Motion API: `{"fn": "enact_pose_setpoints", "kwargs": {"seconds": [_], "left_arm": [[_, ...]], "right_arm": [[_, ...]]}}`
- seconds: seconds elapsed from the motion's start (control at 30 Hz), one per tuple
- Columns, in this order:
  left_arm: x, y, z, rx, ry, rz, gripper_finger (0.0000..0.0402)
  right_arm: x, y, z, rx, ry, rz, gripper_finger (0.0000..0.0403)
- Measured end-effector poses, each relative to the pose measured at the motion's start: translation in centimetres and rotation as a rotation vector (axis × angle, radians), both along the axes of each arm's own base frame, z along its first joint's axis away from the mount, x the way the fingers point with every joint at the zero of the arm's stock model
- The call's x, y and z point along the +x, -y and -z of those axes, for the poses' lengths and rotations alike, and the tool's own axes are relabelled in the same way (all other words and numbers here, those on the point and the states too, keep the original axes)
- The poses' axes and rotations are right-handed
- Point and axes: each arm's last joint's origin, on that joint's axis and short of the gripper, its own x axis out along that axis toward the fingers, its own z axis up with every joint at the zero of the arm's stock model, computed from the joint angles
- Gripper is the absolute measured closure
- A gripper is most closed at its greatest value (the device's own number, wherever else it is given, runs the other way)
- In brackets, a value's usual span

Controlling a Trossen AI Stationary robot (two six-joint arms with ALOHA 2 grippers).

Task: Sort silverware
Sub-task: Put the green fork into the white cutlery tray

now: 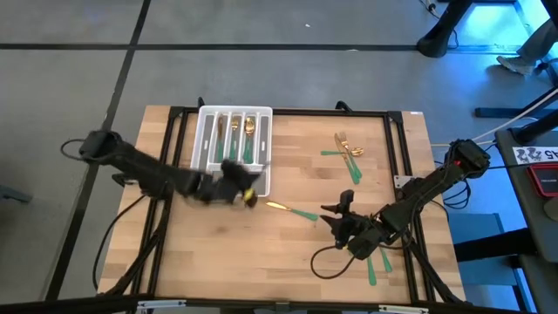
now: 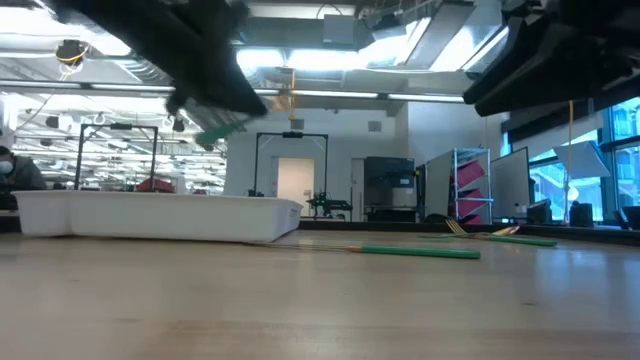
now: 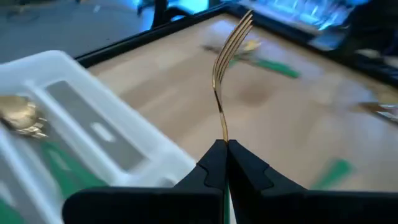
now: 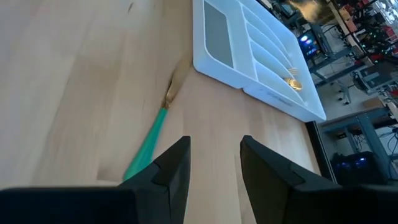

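Slim gold fork (image 3: 227, 74) in left hand (image 3: 225, 155)

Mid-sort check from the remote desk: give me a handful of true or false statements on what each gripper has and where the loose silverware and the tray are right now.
1. The left gripper is shut on a fork. True.
2. The right gripper is clamped on a spoon. False: its fingers stand open with nothing between them, above the table.
3. One green-handled piece lies alone on the wood between the two arms. True.
4. The white tray has nothing in it. False: several gold and green pieces already lie in its compartments.
5. A small pile of silverware lies right of the tray in the high view. True.
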Motion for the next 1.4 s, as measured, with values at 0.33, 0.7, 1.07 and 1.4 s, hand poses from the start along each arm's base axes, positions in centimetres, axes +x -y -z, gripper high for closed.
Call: {"fn": "enact_pose_setpoints", "kwargs": {"seconds": [0.33,0.7,1.07,1.4], "left_arm": [[-3.4,-14.3,-0.3,-0.179,-0.053,-0.267,0.0401],[-7.6,-18.1,4.2,-0.334,0.09,-0.537,0.0401],[-7.0,-18.5,6.8,-0.375,0.018,-0.585,0.0401],[-7.0,-19.0,7.5,-0.361,-0.011,-0.592,0.0368]], "right_arm": [[-0.8,0.6,0.6,0.054,-0.022,0.105,0.0265],[-0.7,0.7,0.5,0.031,-0.003,0.119,0.0265],[-0.7,0.7,0.4,-0.005,0.003,0.118,0.0265],[-0.7,0.7,0.5,0.002,0.001,0.117,0.0265]]}}
